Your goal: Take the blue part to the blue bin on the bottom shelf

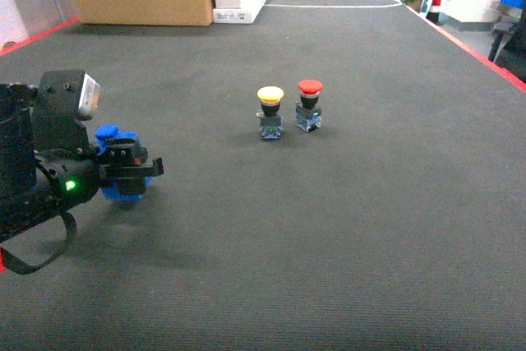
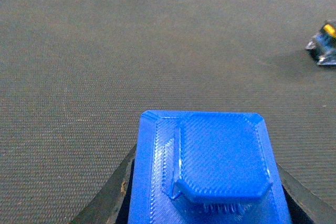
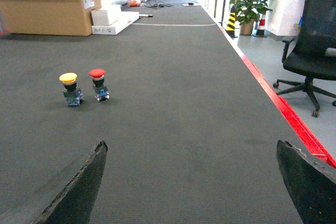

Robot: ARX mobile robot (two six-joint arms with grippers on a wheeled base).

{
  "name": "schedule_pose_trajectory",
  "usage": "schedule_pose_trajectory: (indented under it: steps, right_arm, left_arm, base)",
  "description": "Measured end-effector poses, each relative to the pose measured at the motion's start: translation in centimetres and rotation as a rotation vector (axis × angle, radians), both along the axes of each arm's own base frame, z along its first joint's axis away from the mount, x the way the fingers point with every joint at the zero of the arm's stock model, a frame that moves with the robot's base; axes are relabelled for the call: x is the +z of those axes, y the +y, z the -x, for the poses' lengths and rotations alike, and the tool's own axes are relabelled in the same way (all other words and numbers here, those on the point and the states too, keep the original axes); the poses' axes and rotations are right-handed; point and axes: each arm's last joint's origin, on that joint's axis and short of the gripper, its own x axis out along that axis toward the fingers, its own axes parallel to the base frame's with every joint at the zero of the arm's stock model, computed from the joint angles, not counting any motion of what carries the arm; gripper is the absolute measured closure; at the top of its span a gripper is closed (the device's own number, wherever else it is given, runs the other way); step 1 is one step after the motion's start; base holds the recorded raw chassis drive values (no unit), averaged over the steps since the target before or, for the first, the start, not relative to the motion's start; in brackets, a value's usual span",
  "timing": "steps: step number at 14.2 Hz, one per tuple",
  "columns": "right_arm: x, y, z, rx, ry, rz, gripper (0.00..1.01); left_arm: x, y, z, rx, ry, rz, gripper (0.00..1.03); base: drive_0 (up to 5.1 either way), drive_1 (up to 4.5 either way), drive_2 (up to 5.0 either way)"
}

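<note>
Left hand [image 1: 131, 168] clamped on the blue part [image 2: 207, 174], held low over the dark mat surface [image 1: 345, 228] for carrying to a shelf not in view; right hand [image 3: 191, 182] spread wide, idle; yellow push-button [image 1: 269, 113] and red push-button [image 1: 309, 104] left standing.

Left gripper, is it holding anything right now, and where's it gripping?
Yes. The left gripper holds the blue part, its fingers clamping the part's two opposite sides. The right gripper is open and empty.
</note>
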Motion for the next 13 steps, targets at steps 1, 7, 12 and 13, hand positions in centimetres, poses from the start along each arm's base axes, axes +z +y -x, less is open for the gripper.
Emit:
schedule_pose_trajectory:
  steps: [1,7,12,13]
  right_arm:
    - [0.0,0.0,0.0,0.0,0.0,0.0,0.03]
    - [0.0,0.0,0.0,0.0,0.0,0.0,0.03]
    - [0.0,0.0,0.0,0.0,0.0,0.0,0.03]
    - [0.0,0.0,0.0,0.0,0.0,0.0,0.03]
  left_arm:
    - [0.5,-0.1,0.4,-0.005,-0.014,0.001,0.57]
    - [8.9,-0.4,7.5,-0.037,-0.211,-0.04,0.58]
    - [14.2,0.4,19.3,0.059,-0.325,-0.04,0.58]
    - [14.7,0.6,21.3,0.083,-0.344,-0.028,0.58]
  base:
    - [0.0,0.0,0.0]
    - [0.0,0.0,0.0]
    - [0.0,0.0,0.0]
    - [0.0,0.0,0.0]
